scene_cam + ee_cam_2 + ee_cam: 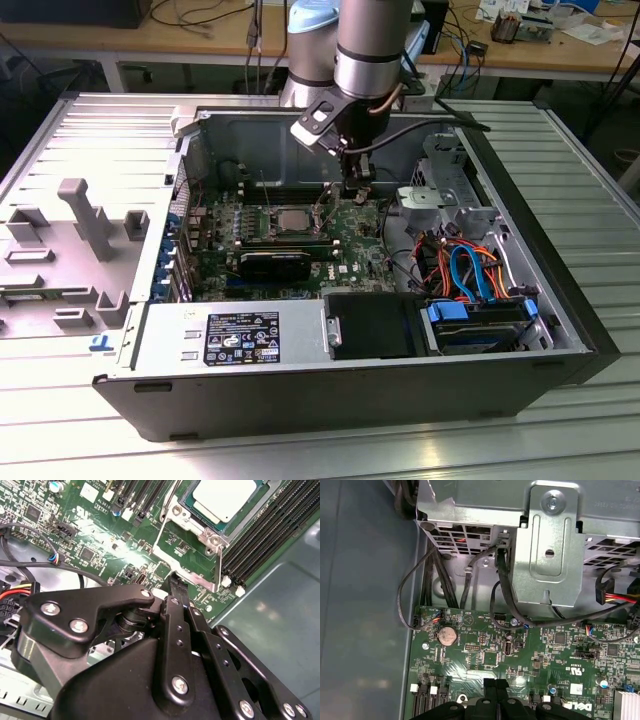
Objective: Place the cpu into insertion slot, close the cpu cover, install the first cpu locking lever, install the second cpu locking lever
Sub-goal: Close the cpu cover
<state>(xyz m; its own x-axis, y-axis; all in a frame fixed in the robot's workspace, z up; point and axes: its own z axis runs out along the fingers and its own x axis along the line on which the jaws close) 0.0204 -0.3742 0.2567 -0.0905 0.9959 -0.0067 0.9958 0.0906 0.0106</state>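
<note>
The cpu [225,497] lies flat in the insertion slot [290,218] on the green board, its silver-grey top facing up. The cpu cover [197,527] is a silvery frame lying down around the chip. A thin metal lever rod [219,565] runs along the frame's edge, and its latch state is unclear. My gripper [175,580] hovers just above the board beside the socket's corner. Its black fingers are pressed together with nothing visible between them. From the exterior view the gripper [358,188] hangs to the right of the socket. The fingertips [490,684] show over the board.
Long black memory slots [265,535] run beside the socket. A metal drive cage [547,545] with black cables [497,580] stands past the board's edge. A coin battery [446,635] sits on the board. The power supply [240,335] and a blue drive bay [475,320] line the case front.
</note>
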